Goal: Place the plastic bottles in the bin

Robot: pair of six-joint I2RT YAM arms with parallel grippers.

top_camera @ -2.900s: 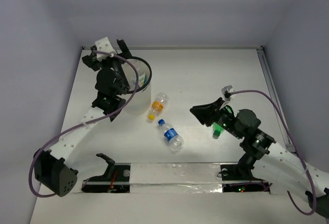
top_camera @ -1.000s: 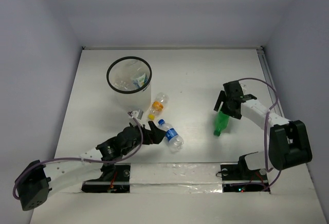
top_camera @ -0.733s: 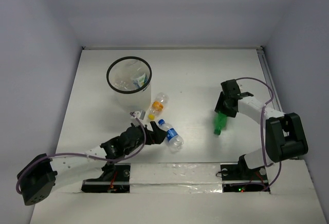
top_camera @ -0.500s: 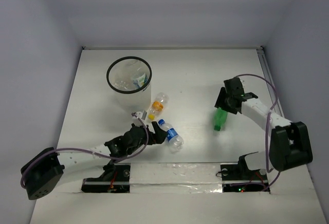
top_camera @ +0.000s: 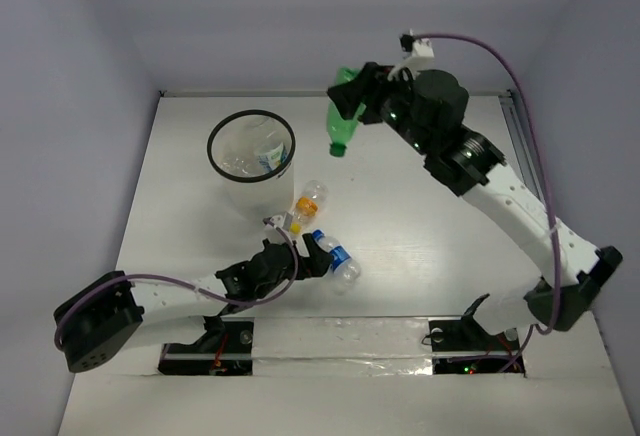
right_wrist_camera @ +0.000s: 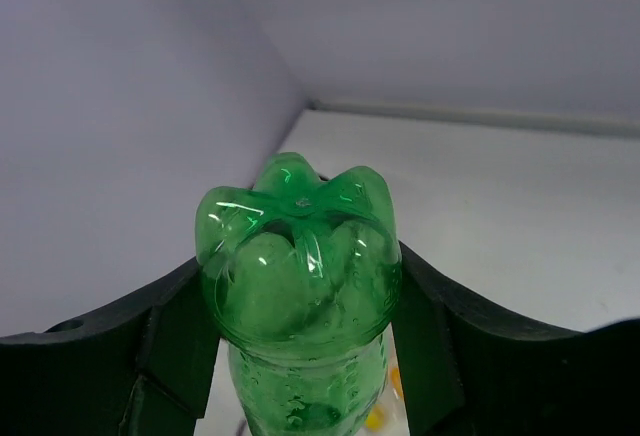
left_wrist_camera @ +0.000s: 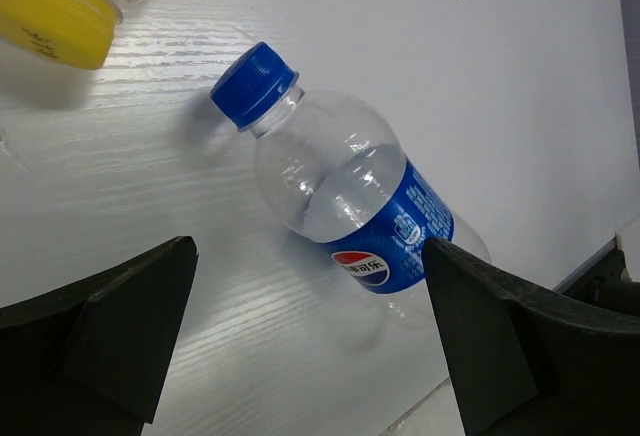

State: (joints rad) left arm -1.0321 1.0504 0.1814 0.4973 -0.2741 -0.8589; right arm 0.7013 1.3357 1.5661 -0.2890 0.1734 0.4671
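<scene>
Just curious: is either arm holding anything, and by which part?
The right fingers pinch the green bottle near its base. The left fingers hold nothing.

The table (left_wrist_camera: 520,66) is white with faint wood-grain streaks. The bin (top_camera: 209,146) is translucent white under a thin black rim. The green bottle (right_wrist_camera: 297,256) is a glossy, see-through green all over. The blue-capped bottle (left_wrist_camera: 350,206) is clear, with a royal-blue cap and a blue label bearing a round red, white and blue logo. The orange-capped bottle (top_camera: 312,194) is clear with an orange band and a yellow-orange cap. The left gripper (left_wrist_camera: 308,256) and right gripper (right_wrist_camera: 297,266) are matte black. The left arm (top_camera: 175,294) and right arm (top_camera: 520,206) are white with black joints.
</scene>
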